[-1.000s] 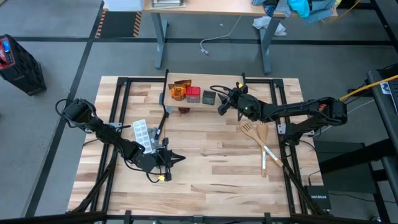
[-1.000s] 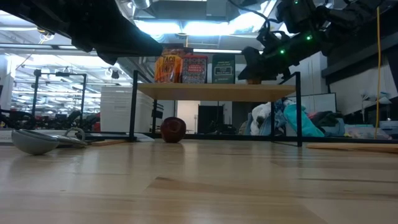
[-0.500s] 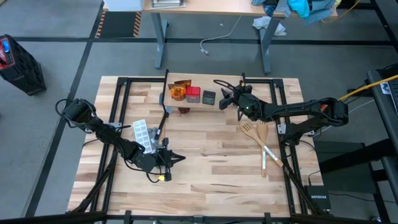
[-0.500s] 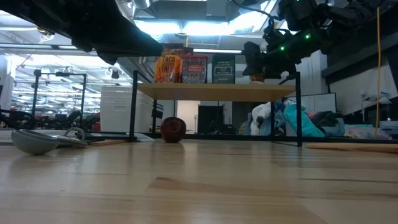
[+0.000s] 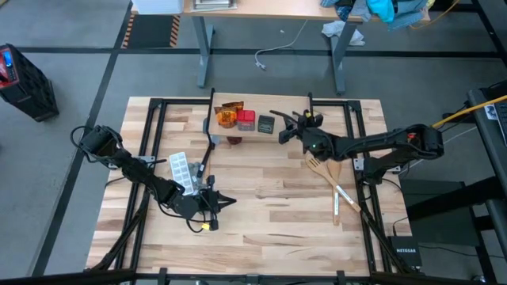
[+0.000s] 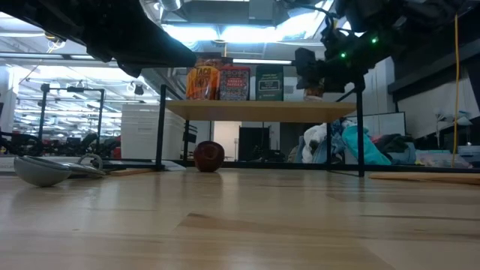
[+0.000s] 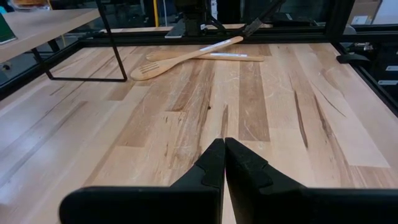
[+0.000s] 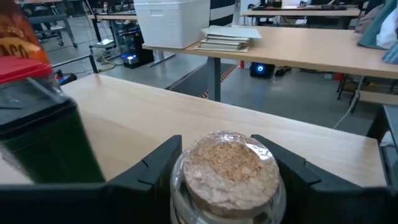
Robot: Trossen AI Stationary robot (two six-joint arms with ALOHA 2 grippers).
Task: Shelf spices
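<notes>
The shelf (image 5: 297, 131) is a light plank on black legs at the table's far side. On its left part stand the orange packets (image 5: 228, 116), the red box (image 5: 246, 120) and the dark grey box (image 5: 265, 124). The small cork-topped jar (image 8: 227, 165) sits upright between the fingers of my right gripper (image 5: 287, 131), over the plank just right of the grey box (image 8: 43, 140). My left gripper (image 7: 222, 163) is shut and hovers low over the table's near left part (image 5: 226, 201). My right gripper holds the jar by its glass body just under the cork lid (image 8: 227, 155), pinched between the two fingers (image 8: 155, 165). The fingers come roughly level from the table's right side. The jar (image 6: 313, 91) stands upright at the plank's top; whether its base rests there cannot be told.
A dark red round thing (image 6: 208, 156) lies on the table under the shelf. A white blister tray (image 5: 182, 170) lies by the left arm. Pale wooden utensils (image 5: 333, 178) lie near the right edge. Bare table spreads across the near middle (image 5: 277, 222).
My right gripper, still shut on the jar, has shifted a little toward the table's right along the shelf top and risen slightly, while its wrist has swung toward the near edge. The left arm has kept still.
</notes>
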